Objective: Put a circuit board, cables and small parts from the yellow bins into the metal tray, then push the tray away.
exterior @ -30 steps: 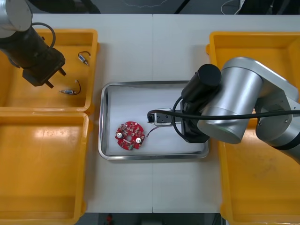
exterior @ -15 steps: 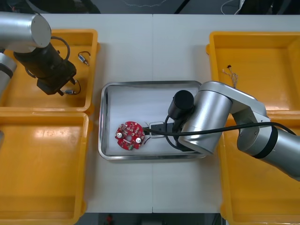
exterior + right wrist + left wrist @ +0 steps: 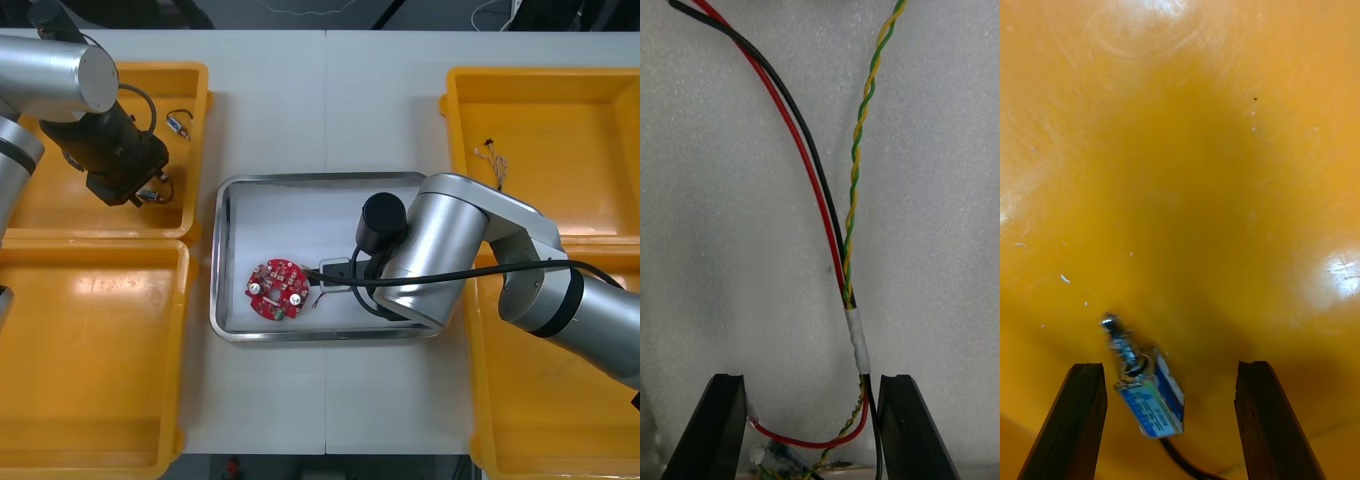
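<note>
The right gripper point(image 3: 812, 431) is held low inside the metal tray point(image 3: 320, 181), just right of the round red circuit board point(image 3: 276, 289), which lies on the tray's white lining toward its near left corner. The gripper's fingers point(image 3: 715, 427) are spread apart. A cable bundle point(image 3: 857, 341), made of a red and a black lead joined by a white sleeve to a twisted yellow-and-green pair, is seen lying on the lining between them. It runs close beside one finger and is not pinched. The left gripper point(image 3: 1169, 427) is lowered into the yellow bin point(image 3: 200, 110) just left of the tray's far half, and its fingers point(image 3: 1079, 420) are likewise spread wide. A small metal part point(image 3: 1146, 390) with a blue label is seen on the bin floor between them, nearer one finger and not gripped. A second small part point(image 3: 178, 123) is left in the same bin, farther from the tray.
</note>
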Robot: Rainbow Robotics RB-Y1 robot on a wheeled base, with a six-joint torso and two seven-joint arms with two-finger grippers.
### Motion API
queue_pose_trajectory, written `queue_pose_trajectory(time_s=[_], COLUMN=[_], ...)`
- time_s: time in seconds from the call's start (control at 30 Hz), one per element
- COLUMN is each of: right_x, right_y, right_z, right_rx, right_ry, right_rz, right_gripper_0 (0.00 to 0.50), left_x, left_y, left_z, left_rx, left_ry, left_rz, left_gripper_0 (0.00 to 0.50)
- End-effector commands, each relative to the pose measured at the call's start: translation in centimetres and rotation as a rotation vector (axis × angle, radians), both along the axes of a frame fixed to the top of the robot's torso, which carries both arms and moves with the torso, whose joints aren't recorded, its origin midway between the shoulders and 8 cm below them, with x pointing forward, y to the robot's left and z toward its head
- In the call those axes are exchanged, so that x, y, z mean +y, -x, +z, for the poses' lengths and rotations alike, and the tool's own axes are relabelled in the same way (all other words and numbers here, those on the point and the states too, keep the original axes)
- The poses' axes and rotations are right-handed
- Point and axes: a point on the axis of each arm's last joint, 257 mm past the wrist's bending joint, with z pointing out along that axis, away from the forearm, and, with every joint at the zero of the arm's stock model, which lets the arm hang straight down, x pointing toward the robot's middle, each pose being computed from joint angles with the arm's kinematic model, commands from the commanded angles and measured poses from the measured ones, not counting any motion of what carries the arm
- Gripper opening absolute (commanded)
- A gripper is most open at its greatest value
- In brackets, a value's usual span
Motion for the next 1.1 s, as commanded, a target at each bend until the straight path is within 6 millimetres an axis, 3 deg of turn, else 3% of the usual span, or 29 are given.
queue_pose_trajectory(time_s=[0.03, 0.27, 0.3, 0.37, 0.4, 0.6, 0.73, 0.93, 1.1], right_x=[1.2, 0.9, 0.8, 0.8, 0.6, -1.4, -1.6, -2.2, -4.2], right_y=[-0.9, -0.9, -1.0, -1.1, -1.0, -0.4, -0.7, -1.2, -1.6], right_z=[4.1, 5.6, 5.8, 6.3, 6.6, 9.1, 10.7, 13.5, 16.2], right_rx=[-0.064, -0.062, -0.065, -0.069, -0.068, -0.069, -0.085, -0.089, -0.113], right_ry=[-0.025, -0.048, -0.05, -0.056, -0.059, -0.048, -0.088, -0.187, -0.248], right_rz=[0.014, -0.012, -0.016, -0.021, -0.034, -0.099, -0.116, -0.141, -0.176], right_gripper_0=[0.5, 0.5, 0.5, 0.5, 0.5, 0.5, 0.5, 0.5, 0.5], left_x=[-0.6, -0.5, -0.5, -0.5, -0.5, -0.7, -0.4, 0.7, 1.1], left_y=[0.3, 0.6, 0.6, 0.6, 0.6, 0.2, 0.0, 0.4, 1.3], left_z=[-1.7, -2.6, -2.6, -2.6, -2.5, -1.7, -0.6, 2.5, 6.1], left_rx=[-0.001, 0.006, 0.007, 0.005, 0.004, -0.017, -0.033, -0.049, -0.068], left_ry=[-0.013, -0.012, -0.014, -0.014, -0.017, -0.016, -0.007, 0.006, -0.03], left_rz=[-0.034, -0.04, -0.043, -0.048, -0.053, -0.064, -0.06, -0.054, -0.09], left_gripper_0=[0.5, 0.5, 0.407, 0.072, 0.002, 0.0, 0.0, 0.0, 0.0])
